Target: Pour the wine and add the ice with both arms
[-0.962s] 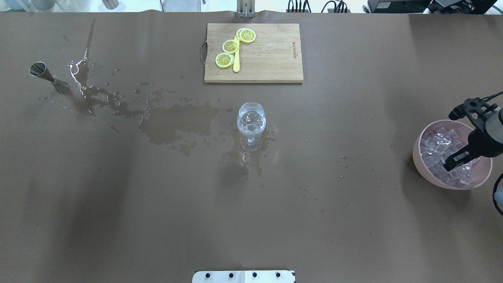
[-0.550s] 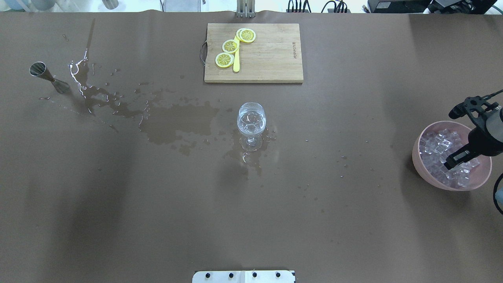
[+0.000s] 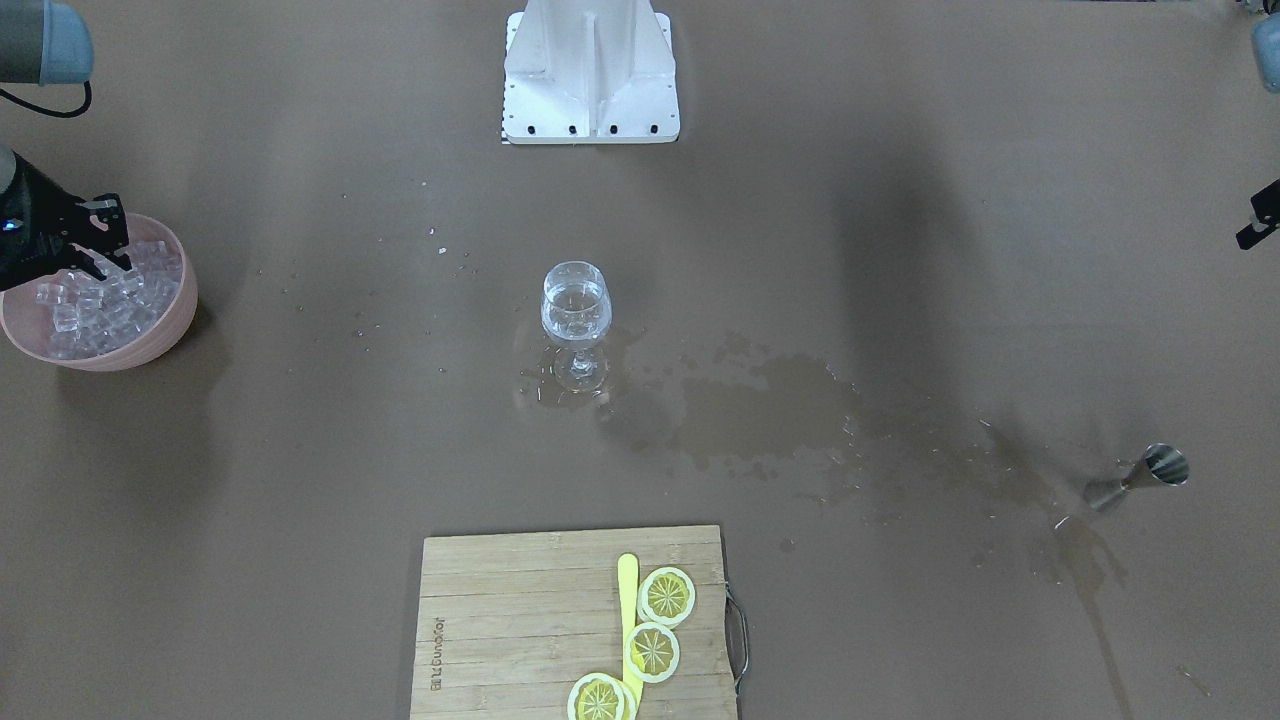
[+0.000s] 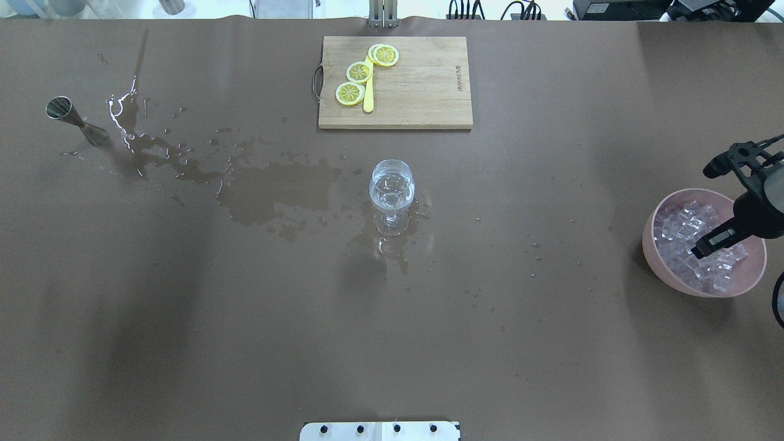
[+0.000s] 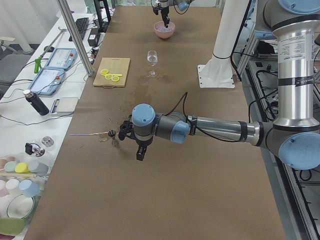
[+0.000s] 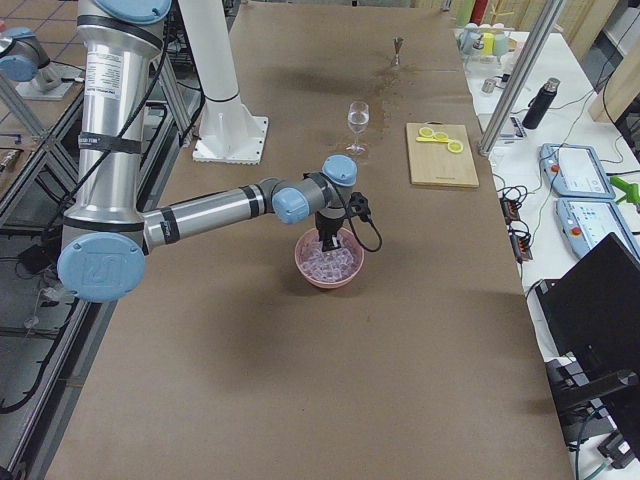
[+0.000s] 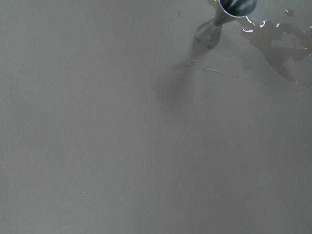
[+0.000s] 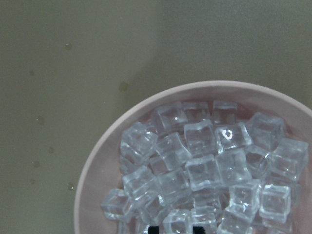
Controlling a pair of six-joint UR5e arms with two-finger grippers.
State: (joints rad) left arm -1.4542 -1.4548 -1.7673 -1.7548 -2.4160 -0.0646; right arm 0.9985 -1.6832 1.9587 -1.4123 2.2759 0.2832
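We judge the wine [image 4: 392,187] poured and the ice [image 8: 204,165] yet to add: the right end effector [image 8: 175,229] holds some of it, while for the left end effector [image 5: 140,152] we cannot tell whether it is open.

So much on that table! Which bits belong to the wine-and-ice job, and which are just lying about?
For the job: wine in the glass; ice in the pink bowl; right pincer at the ice; probably the jigger.
Lying about: board, lemon slices, yellow utensil, spill.
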